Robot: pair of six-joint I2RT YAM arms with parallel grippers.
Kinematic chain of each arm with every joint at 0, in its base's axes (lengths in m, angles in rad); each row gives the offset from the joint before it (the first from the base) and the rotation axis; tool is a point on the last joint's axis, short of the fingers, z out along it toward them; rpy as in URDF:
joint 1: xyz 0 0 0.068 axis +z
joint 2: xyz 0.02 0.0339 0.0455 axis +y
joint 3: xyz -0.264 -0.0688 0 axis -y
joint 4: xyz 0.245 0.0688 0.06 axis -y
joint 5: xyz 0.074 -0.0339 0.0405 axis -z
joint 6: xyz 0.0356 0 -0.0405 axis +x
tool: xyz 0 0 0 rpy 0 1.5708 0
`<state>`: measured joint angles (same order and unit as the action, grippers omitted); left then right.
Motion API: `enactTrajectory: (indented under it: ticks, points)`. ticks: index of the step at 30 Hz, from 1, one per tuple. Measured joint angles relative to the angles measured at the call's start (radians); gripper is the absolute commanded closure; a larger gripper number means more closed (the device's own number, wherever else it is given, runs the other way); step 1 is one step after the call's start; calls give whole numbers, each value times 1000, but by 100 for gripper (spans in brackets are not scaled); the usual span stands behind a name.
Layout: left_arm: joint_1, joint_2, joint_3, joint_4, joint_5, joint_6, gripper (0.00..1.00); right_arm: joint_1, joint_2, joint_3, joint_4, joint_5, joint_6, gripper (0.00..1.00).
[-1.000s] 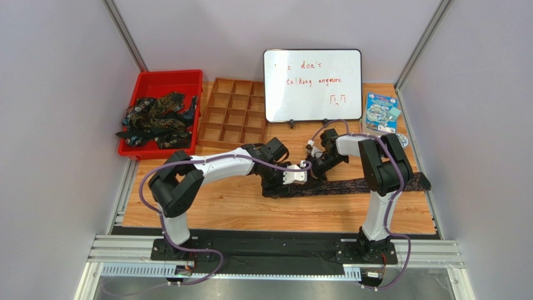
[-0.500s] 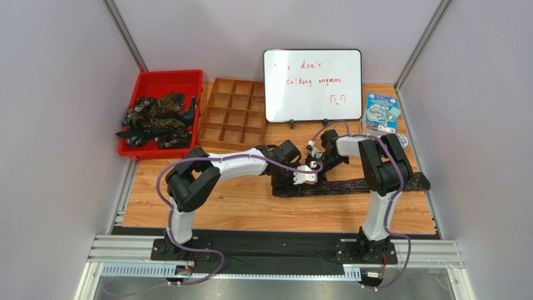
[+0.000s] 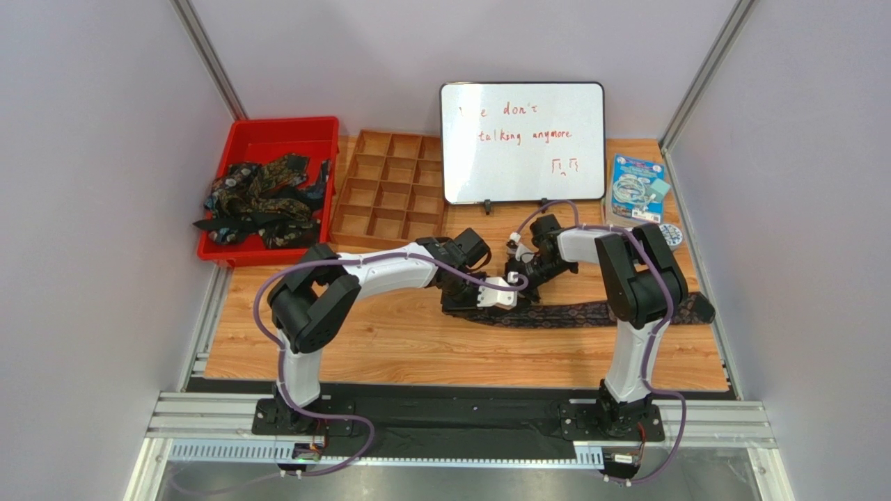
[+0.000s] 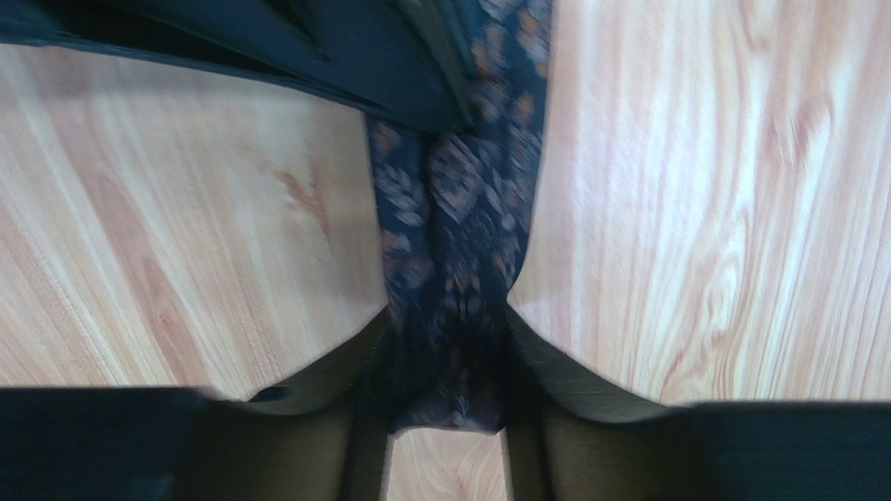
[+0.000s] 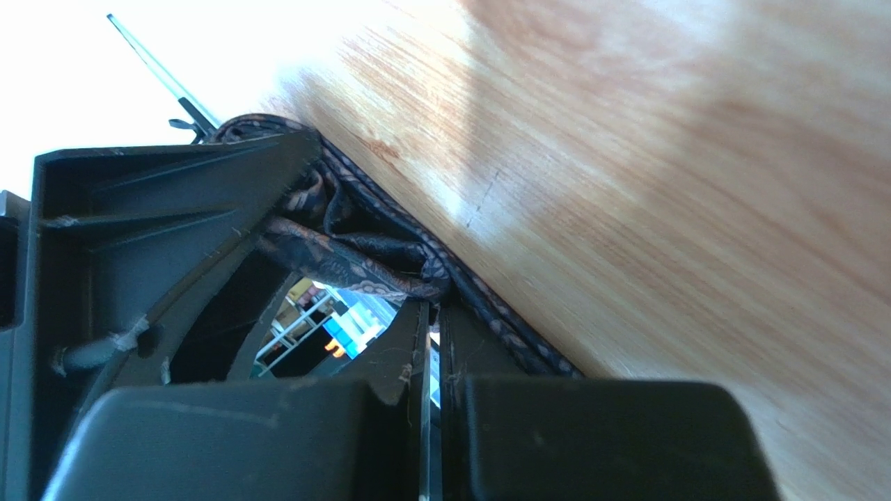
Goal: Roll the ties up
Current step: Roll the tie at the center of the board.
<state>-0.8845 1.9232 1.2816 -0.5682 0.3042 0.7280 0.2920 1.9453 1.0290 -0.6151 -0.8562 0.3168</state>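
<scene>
One tie (image 3: 596,312) lies flat along the wooden table (image 3: 387,350), from its middle toward the right edge, its left end bunched. The left gripper (image 4: 450,350) is partly open around that end; the right gripper (image 5: 431,313) is pressed closed with a fold of the same tie at its tips (the pinch partly hidden). More ties (image 3: 256,198) are heaped in the red bin (image 3: 277,130), far left

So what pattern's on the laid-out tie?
The tie is dark with small orange-brown paisley; left wrist view.
</scene>
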Motion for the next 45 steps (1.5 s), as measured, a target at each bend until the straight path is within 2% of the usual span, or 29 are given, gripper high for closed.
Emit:
enactTrajectory:
  ticks: [3, 5, 17, 19, 20, 21, 23, 30, 38, 45]
  points:
    - [5, -34, -34, -27, 7, 27, 30, 2, 0, 0, 0, 8, 1, 100]
    - [14, -56, -48, -46, 10, 27, 30, 2, 0, 0, -1, 12, 1, 100]
    - [59, -104, -50, -33, 35, 18, 30, 7, 10, 1, 0, 9, 11, 100]
    - [56, -100, -49, -33, 48, 18, 35, 7, 10, 1, 0, 8, 11, 100]
    - [55, -97, -48, -33, 52, 18, 46, 7, 10, 1, 0, 9, 11, 100]
    - [55, -92, -43, -35, 57, 18, 51, 7, 10, 1, 0, 8, 11, 100]
    - [55, -80, -32, -38, 64, 15, 56, 7, 10, 1, 0, 9, 11, 100]
    - [50, -76, 10, -67, 93, 12, 60, 7, 10, 1, 0, 9, 11, 100]
    - [-6, -65, 119, -71, 137, -37, 60, 7, 11, 1, 0, 8, 11, 100]
    - [-45, 47, 173, -18, 146, -106, 59, 7, 11, 1, 2, 5, 12, 100]
